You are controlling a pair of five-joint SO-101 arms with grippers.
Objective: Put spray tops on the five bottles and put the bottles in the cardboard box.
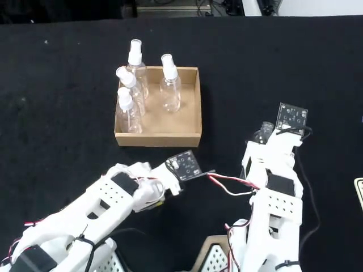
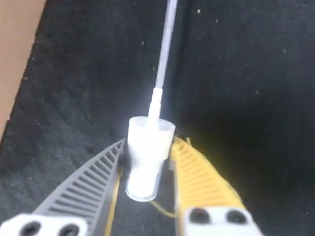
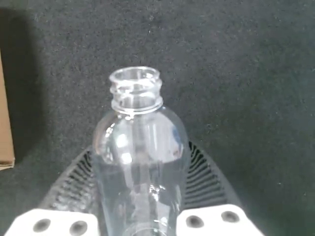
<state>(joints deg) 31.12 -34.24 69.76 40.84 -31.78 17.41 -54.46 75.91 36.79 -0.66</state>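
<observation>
Clear, smooth plastic: we see the round-shouldered open bottle, its neck threaded, clamped by the right gripper, apart from the brown cardboard box, to its right. Our left gripper pinches the white cylindrical spray top, its thin tube pointing outward over fuzzy black cloth. Four capped bottles stand inside the box.

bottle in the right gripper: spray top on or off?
Off. The bottle has a bare threaded neck; the spray top sits in the left gripper.
</observation>
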